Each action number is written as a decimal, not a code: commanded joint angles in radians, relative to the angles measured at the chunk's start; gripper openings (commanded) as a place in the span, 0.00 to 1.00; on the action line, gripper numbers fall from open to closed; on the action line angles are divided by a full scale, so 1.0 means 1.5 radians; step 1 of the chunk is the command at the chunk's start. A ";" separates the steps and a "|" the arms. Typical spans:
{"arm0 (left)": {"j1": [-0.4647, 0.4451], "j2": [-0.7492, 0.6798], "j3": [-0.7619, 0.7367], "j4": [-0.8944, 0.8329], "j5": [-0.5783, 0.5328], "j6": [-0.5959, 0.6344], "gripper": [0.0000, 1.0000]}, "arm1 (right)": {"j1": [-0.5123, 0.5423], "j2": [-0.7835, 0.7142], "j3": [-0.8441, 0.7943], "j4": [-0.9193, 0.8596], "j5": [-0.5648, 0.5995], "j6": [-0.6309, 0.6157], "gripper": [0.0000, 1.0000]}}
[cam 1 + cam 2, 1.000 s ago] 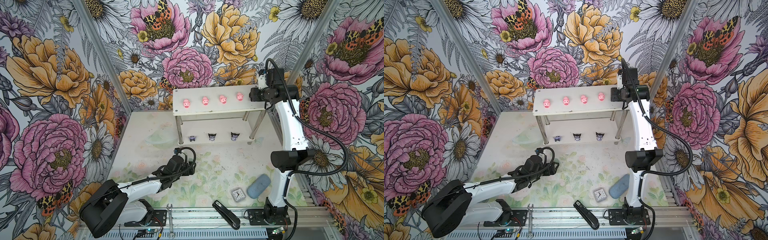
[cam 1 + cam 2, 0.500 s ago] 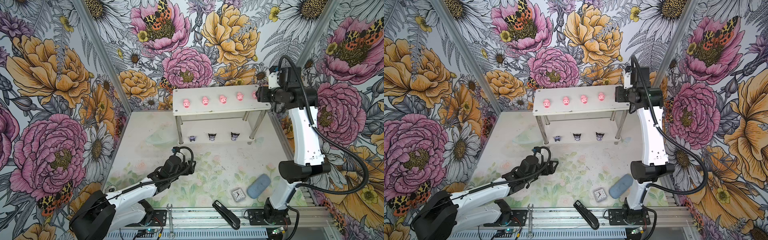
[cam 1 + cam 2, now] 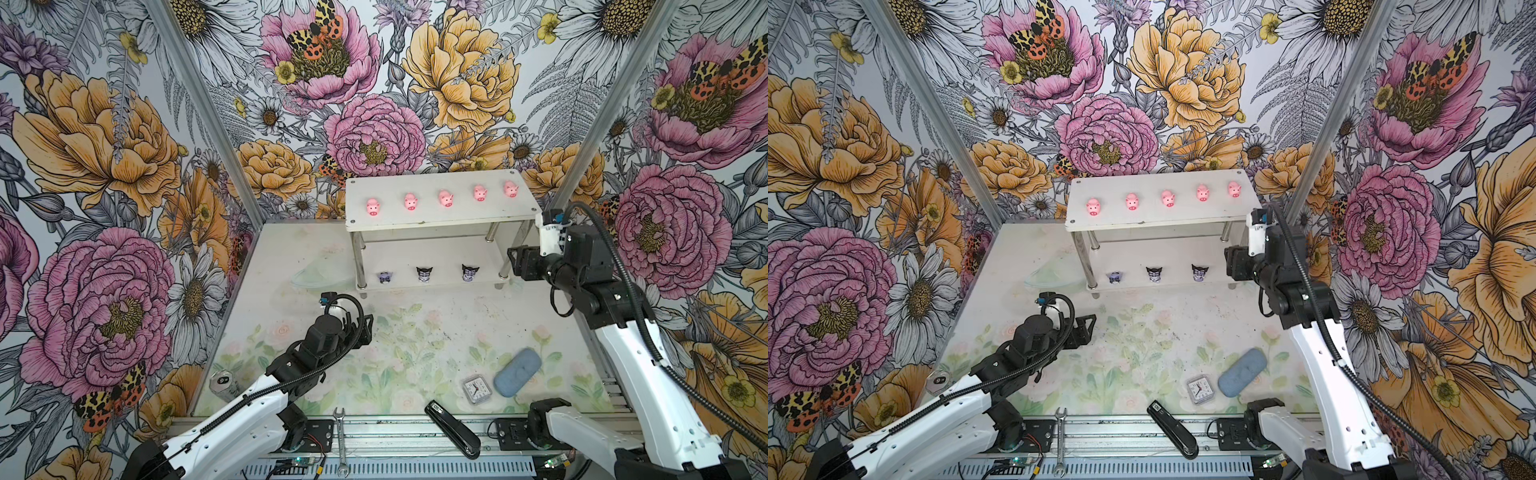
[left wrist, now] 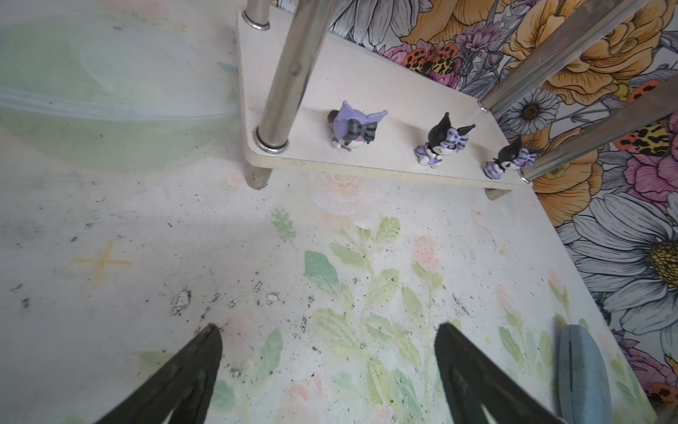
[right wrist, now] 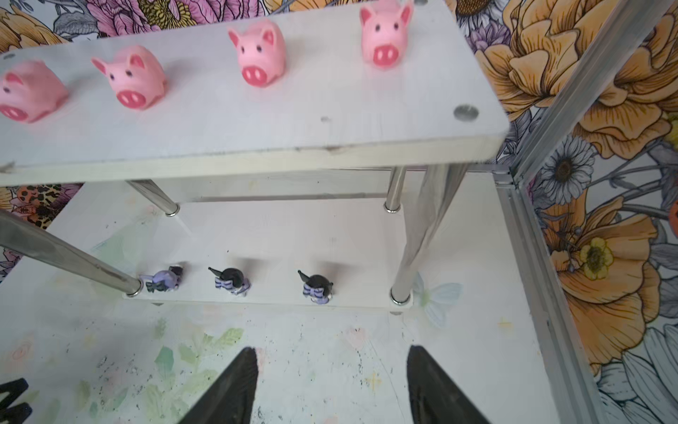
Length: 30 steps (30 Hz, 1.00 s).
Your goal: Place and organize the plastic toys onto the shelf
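You see the shelf standing at the back of the table, five pigs in a row on its top tier, three figurines along the lower. On the table's front right lie a clock and a blue case, just beside each other.

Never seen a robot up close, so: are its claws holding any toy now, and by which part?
Nothing is held. The left gripper and right gripper are both open and empty; the pigs and figurines sit on the shelf.
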 commanded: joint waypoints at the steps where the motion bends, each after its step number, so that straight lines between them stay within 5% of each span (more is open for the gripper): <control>1: 0.020 -0.028 0.027 -0.052 -0.064 0.036 0.94 | 0.001 -0.063 -0.098 0.154 -0.003 0.038 0.68; 8: 0.098 -0.087 0.035 -0.061 -0.143 0.050 0.99 | 0.001 -0.148 -0.285 0.274 -0.028 0.060 0.68; 9: 0.113 -0.095 0.027 -0.056 -0.167 0.045 0.99 | 0.002 -0.161 -0.313 0.293 -0.033 0.060 0.92; 10: 0.124 -0.102 0.018 -0.047 -0.188 0.045 0.99 | 0.001 -0.170 -0.336 0.309 -0.034 0.059 1.00; 18: 0.186 -0.208 -0.101 0.173 -0.243 0.179 0.99 | 0.002 -0.232 -0.466 0.375 0.058 0.051 1.00; 30: 0.235 -0.222 -0.135 0.200 -0.208 0.199 0.99 | 0.001 -0.222 -0.497 0.416 0.084 0.050 1.00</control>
